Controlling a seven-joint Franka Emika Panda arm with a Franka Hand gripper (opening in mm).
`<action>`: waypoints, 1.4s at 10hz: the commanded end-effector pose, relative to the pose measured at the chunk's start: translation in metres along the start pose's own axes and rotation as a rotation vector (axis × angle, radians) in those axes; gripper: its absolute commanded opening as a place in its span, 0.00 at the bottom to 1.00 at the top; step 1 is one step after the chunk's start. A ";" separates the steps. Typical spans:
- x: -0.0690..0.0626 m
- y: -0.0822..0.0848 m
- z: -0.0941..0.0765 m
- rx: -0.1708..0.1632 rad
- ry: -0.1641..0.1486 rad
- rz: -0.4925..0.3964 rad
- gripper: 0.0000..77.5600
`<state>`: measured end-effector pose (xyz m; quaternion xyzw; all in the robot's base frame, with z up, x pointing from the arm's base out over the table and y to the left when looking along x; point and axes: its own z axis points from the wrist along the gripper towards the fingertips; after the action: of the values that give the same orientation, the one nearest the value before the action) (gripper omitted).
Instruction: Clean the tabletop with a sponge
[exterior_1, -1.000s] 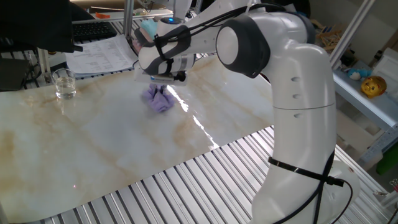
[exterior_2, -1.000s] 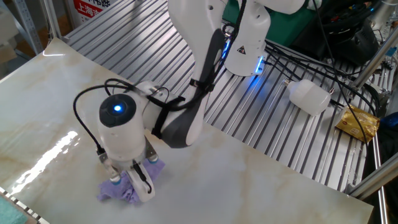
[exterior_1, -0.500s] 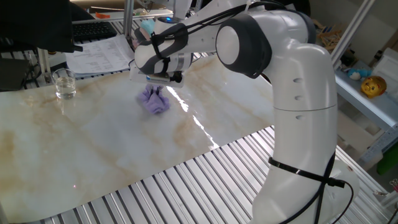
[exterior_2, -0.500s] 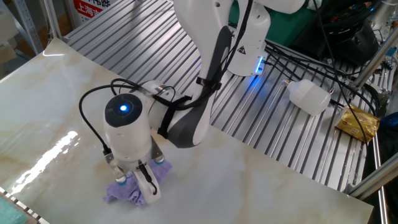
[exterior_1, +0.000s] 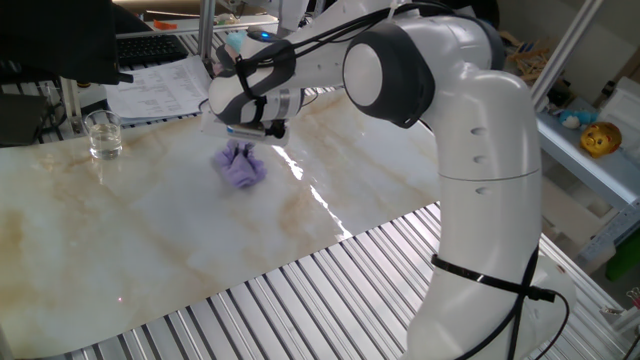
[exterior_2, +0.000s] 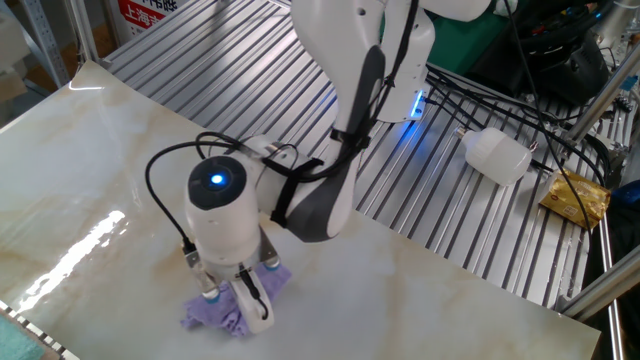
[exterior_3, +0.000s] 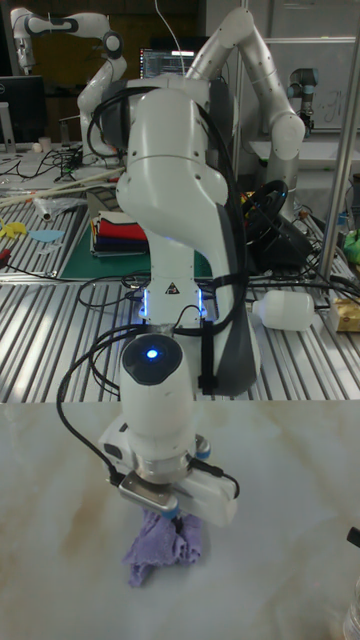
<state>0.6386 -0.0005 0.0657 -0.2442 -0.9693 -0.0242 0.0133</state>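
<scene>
The lavender-purple sponge (exterior_1: 240, 167) lies crumpled on the glossy white marble-look tabletop (exterior_1: 150, 240). My gripper (exterior_1: 246, 139) points straight down onto it and is shut on its bunched top. From the other side the sponge (exterior_2: 215, 312) sticks out under the gripper (exterior_2: 237, 302), whose dark fingers (exterior_2: 254, 303) press into the sponge. In the tall view the sponge (exterior_3: 163, 549) hangs below the gripper (exterior_3: 172, 514) and rests on the tabletop (exterior_3: 290, 560).
A clear glass (exterior_1: 103, 135) stands at the tabletop's far left. Papers (exterior_1: 160, 85) and a keyboard lie behind it. Ribbed metal slats (exterior_1: 280, 310) border the sheet. A white bottle (exterior_2: 497, 155) and a yellow packet (exterior_2: 576, 197) lie on the slats.
The gripper has dragged the sponge across the tabletop, leftward toward the glass in one fixed view and rightward in the other. It has stayed shut on the sponge.
</scene>
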 end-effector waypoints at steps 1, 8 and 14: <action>0.010 0.008 -0.003 -0.001 -0.001 0.018 0.01; 0.009 0.009 0.013 0.087 -0.042 -0.003 0.01; -0.001 0.005 0.019 0.092 -0.047 -0.030 0.01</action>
<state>0.6396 0.0151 0.0585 -0.2361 -0.9715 0.0215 -0.0006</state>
